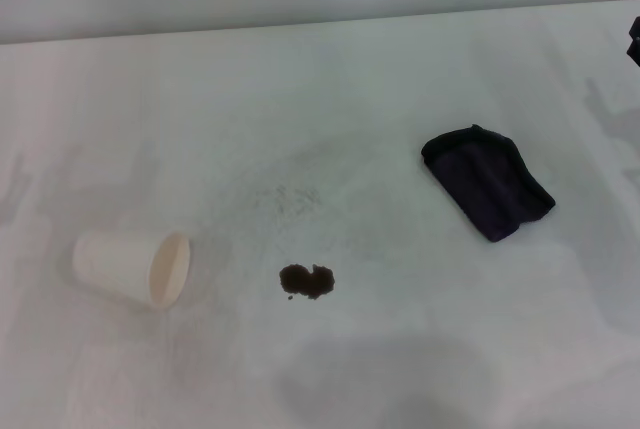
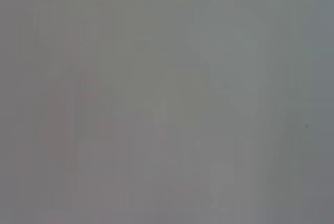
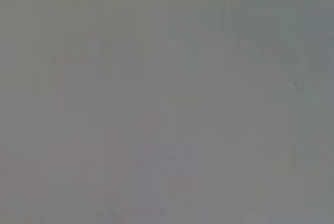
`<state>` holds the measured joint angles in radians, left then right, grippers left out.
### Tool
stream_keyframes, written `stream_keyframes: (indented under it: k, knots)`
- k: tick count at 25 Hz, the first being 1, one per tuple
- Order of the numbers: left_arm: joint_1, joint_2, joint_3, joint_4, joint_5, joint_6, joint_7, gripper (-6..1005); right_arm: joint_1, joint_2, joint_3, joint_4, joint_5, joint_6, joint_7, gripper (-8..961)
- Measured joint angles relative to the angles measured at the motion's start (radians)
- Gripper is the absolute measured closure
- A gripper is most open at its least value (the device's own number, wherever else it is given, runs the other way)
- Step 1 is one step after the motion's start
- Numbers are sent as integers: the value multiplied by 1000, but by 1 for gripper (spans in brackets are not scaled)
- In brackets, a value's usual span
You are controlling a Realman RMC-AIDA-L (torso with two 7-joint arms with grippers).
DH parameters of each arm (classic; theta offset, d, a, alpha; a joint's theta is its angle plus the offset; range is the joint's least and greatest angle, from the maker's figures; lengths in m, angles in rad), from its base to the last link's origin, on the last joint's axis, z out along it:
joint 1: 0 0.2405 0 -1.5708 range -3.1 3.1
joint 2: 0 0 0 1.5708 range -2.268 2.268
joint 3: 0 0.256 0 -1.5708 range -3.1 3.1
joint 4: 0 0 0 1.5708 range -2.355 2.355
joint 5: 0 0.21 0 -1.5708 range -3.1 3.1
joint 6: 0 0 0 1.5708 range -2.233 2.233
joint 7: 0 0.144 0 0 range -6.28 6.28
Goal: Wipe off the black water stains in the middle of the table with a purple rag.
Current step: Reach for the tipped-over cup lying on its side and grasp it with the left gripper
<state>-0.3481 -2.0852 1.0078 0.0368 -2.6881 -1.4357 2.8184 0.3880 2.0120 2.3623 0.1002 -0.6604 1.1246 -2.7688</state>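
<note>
Purple, almost black, the purple rag (image 1: 487, 181) lies flat on the right half of the table (image 1: 400, 79), as seen from the head camera. A dark sliver at the right edge of that view, up near the far side of the table, is part of the right gripper (image 1: 634, 41). The rag sits nearer the camera than that sliver and to its left, well apart from it, with bare tabletop between them. So little of the right gripper shows that its fingers cannot be made out. The left gripper does not appear in the head view.

The rag is a soft folded cloth, roughly rectangular and lying at an angle, with rumpled edges and one corner turned up at its far end.

The black water stains (image 1: 306, 281) form one small dark brown-black blotch with lobed edges near the middle of the table, closer to the camera than the rag and to its left, well apart from it.

A white paper cup (image 1: 133, 268) lies tipped on its side to the left of the blotch, its open mouth turned toward the blotch. Nothing can be seen inside it.

Both wrist views show only flat grey.
</note>
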Motion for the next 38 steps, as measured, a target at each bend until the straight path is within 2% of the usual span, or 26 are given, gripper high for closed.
stream_keyframes:
  k: [19,24,27,30,33,38]
  knots:
    - [-32,2,21,7,3,17,-1,125,-4,-3,0,17,1,-43,0,79]
    - [-39,12,117,33,16,52,-77,124,-1,-3,0,27,1,-47,0,79]
    - [-26,19,153,97,69,98,-155,124,0,-2,0,27,1,-48,0,80]
    - [6,30,156,201,180,135,-252,124,2,-1,-4,28,1,-49,0,80]
    - [49,51,155,322,318,163,-388,124,5,-1,-4,27,1,-49,0,80]
    - [131,92,145,602,636,174,-677,124,12,4,-1,27,2,-45,1,80]
